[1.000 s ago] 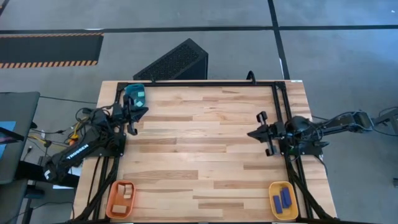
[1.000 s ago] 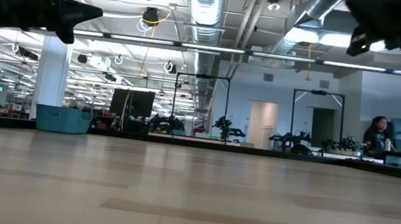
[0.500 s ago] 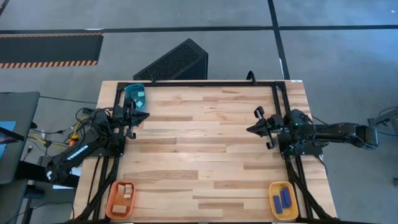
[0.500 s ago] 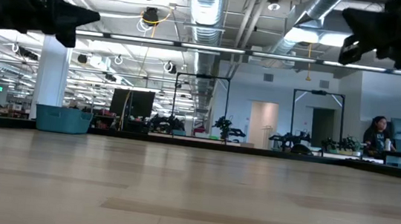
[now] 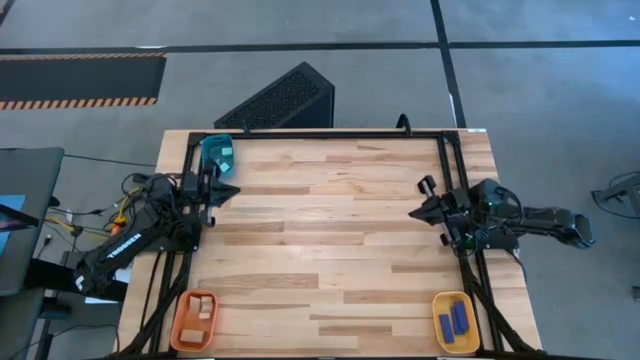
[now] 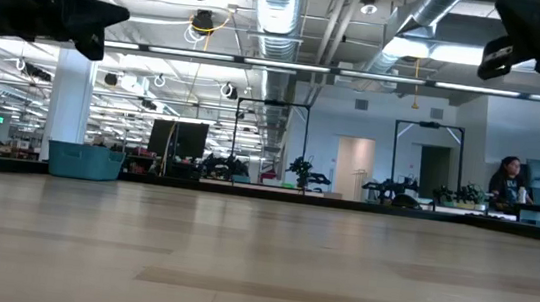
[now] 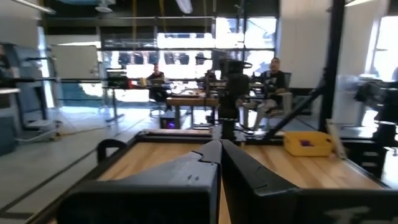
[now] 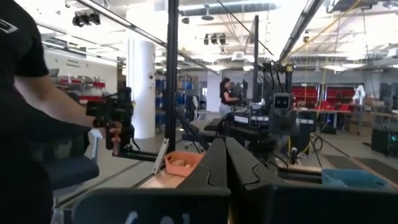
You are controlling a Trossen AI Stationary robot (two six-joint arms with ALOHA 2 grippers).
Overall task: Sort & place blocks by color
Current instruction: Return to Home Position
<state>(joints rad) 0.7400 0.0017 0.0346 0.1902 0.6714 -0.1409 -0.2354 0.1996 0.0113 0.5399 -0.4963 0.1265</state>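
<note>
Now | left gripper (image 5: 230, 188): table (image 5: 330, 240) left edge | right gripper (image 5: 415, 213): right edge | closed

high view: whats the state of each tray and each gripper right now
orange tray: holds wood blocks
yellow tray: holds blue bars
teal tray: a cyan block shows inside
left gripper: shut, empty, above the table's left edge
right gripper: shut, empty, above the table's right side
</note>
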